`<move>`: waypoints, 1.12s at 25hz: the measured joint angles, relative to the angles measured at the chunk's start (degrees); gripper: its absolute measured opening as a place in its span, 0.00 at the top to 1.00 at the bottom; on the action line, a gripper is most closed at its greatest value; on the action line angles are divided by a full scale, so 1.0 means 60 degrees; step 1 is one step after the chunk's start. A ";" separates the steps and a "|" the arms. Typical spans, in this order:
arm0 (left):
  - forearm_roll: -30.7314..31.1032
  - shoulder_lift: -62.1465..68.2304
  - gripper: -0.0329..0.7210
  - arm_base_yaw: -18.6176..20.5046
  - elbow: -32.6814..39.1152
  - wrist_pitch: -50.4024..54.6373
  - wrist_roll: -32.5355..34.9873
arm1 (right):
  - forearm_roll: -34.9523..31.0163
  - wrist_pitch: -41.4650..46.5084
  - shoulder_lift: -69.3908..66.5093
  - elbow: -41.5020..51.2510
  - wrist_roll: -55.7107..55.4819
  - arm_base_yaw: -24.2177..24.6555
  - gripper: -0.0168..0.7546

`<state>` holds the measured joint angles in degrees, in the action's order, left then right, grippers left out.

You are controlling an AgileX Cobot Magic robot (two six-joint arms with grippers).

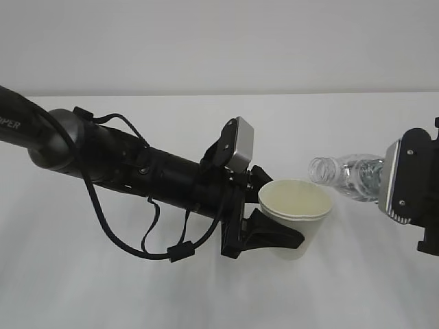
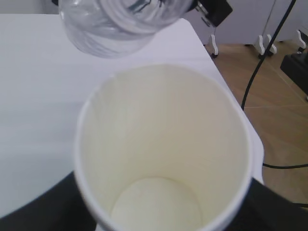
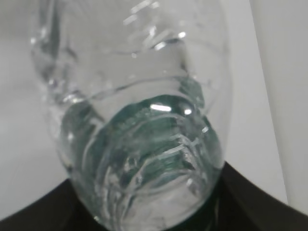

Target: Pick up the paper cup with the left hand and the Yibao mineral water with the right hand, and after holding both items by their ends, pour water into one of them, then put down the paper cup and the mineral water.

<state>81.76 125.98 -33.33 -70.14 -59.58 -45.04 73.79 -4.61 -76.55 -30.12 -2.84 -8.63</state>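
Here the left gripper is clamped on the paper cup, one black finger lying along the cup's near lower side and the other behind its left wall. The cup is lifted off the white bench, near the middle of the scene, and leans so that its mouth faces up and toward the camera. Its pale cream inside looks dry — the left wrist view shows the round bottom and walls with no water in them.

To the right, the right gripper holds the water bottle by its base end. The bottle lies almost level, its open neck pointing left toward the cup and ending just above and to the right of the cup's rim; the two are close but not touching. In the exterior view no stream runs from the neck.

In the right wrist view the bottle fills the frame, clear and ribbed, with a green tint low down; the dark gripper hugs its lower part on both sides. The left wrist view catches the bottle's clear shoulder at the far top edge, above the cup.

The left arm reaches in from the far left, black cables looping beneath it — a grey box sits on its wrist. A light grey box sits on the right gripper too.
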 joint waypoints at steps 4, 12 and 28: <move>0.0000 0.0000 0.32 0.0000 0.0000 -0.0035 0.0000 | 0.0061 0.0058 0.0000 0.0000 0.0000 0.0000 0.42; 0.0000 0.0000 0.32 0.0000 0.0000 -0.0065 0.0000 | 0.0344 0.0240 0.0189 0.0000 0.0000 0.0000 0.42; -0.0022 0.0000 0.32 -0.0017 0.0000 -0.0170 0.0000 | 0.0484 0.0492 0.0358 0.0000 0.0000 -0.0329 0.42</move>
<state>81.63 125.98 -33.43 -70.14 -60.60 -45.04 76.69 -1.66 -74.40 -30.12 -2.84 -10.60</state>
